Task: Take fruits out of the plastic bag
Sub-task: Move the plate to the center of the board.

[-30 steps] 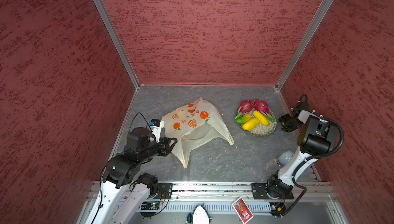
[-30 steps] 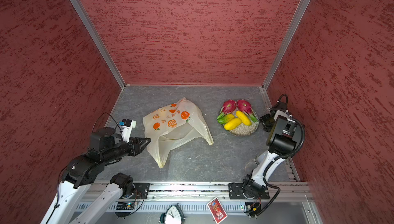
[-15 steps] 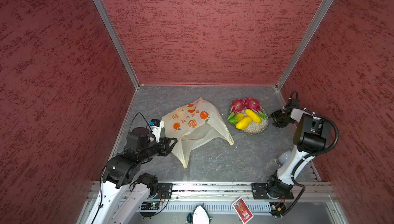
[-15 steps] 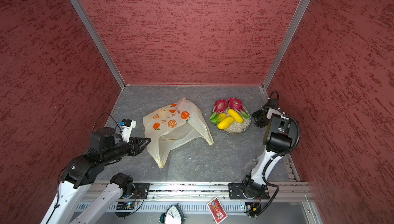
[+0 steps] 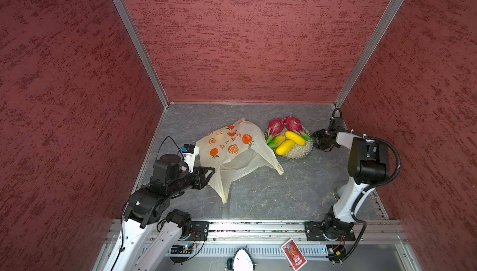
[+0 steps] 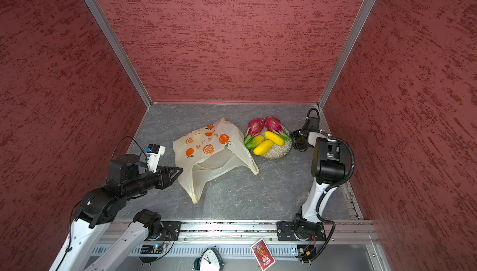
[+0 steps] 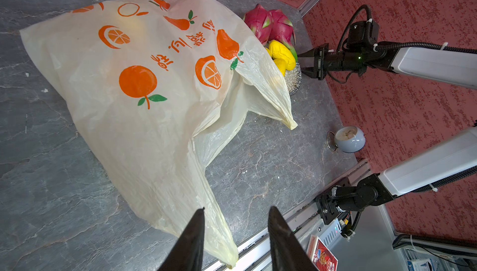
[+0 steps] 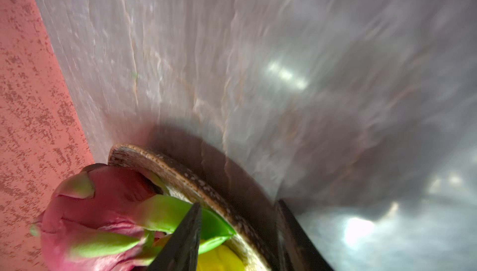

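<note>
The plastic bag (image 5: pixel 232 151) (image 6: pixel 206 151) (image 7: pixel 144 89) lies slumped on the grey table, and its inside is hidden. To its right a speckled plate (image 5: pixel 296 153) (image 6: pixel 277 153) carries two pink dragon fruits (image 5: pixel 275 126), two yellow mangoes (image 5: pixel 295 138) and a green one (image 5: pixel 276 142). My right gripper (image 5: pixel 313 140) (image 8: pixel 238 202) straddles the plate's right rim (image 8: pixel 180 174), one finger over the fruit and one outside the wall. At the bag's left edge my left gripper (image 5: pixel 212 171) (image 7: pixel 237 208) is open and holds nothing. A bag handle (image 7: pixel 222 241) lies beside one finger.
A small pale-blue alarm clock (image 7: pixel 349 139) stands on the table near the right arm's base. Red walls close in the left, back and right sides. On the front ledge beyond the metal rail (image 5: pixel 258 227) lie a red card (image 5: pixel 293 255) and another clock (image 5: pixel 241 262).
The plate with its fruits has slid left toward the bag, together with my right gripper. The left arm and the bag have not moved.
</note>
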{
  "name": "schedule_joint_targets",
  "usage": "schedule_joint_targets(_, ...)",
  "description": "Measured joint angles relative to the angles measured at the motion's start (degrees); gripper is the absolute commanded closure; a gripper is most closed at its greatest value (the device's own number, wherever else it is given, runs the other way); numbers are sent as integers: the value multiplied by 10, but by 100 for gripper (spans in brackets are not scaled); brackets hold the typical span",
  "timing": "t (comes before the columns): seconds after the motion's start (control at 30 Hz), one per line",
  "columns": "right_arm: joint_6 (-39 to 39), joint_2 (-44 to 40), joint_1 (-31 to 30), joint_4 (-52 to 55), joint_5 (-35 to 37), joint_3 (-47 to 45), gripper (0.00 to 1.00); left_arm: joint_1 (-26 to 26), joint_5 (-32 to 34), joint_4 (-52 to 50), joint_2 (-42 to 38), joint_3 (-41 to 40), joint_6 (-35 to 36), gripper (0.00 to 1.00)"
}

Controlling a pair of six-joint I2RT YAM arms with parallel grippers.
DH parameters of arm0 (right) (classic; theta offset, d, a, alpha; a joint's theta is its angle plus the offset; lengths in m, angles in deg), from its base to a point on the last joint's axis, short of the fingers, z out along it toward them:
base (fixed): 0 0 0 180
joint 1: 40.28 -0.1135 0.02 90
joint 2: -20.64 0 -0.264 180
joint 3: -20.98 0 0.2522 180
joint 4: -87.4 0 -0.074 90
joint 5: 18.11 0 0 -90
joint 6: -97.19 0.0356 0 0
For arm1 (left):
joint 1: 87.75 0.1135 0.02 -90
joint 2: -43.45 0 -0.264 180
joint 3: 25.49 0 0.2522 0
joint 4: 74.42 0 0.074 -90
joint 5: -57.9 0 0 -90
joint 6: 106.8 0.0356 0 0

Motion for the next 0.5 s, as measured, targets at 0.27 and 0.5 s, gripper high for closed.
schedule_joint_targets(0.27, 89, -3, -57, -38, 19, -12, 52, -3, 0, 0, 0, 0, 0, 59)
schedule_joint_targets(0.5, 92, -16, -71, -13, 50, -11, 37, -21, 5, 0, 1, 0, 0, 57)
